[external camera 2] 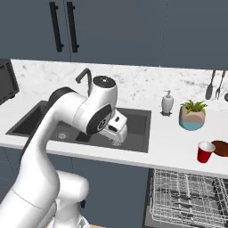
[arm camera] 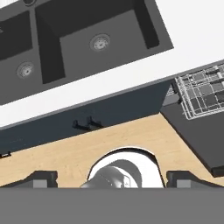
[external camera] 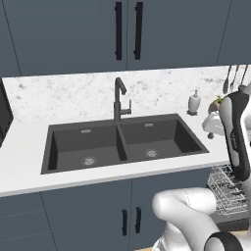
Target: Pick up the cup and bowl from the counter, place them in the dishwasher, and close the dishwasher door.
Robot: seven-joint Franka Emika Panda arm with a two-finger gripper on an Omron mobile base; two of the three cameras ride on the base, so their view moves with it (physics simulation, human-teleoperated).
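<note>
While my hand point(arm camera: 111, 177) hangs empty above the sink point(external camera 2: 111, 122), I'm at the very start: the cup comes first.

My fingertips point(arm camera: 43, 178) stand wide apart with nothing between them, looking down over the sink edge to the wooden floor point(arm camera: 122, 140) and the pulled-out dishwasher rack point(external camera 2: 189, 196). The red cup point(external camera 2: 205, 152) stands upright on the worktop point(external camera 2: 171, 151) far off to my right, just beside a dark brown bowl point(external camera 2: 220, 148) at the view's edge, both right above the open dishwasher point(arm camera: 197, 127). A potted plant point(external camera 2: 193, 115) and a soap bottle point(external camera 2: 167, 102) sit behind them. Nothing's in the rack yet, by the look of it. My next move, I reckon, calls for a long swing right, coming down over the cup's rim without knocking the bowl or the plant.
</note>
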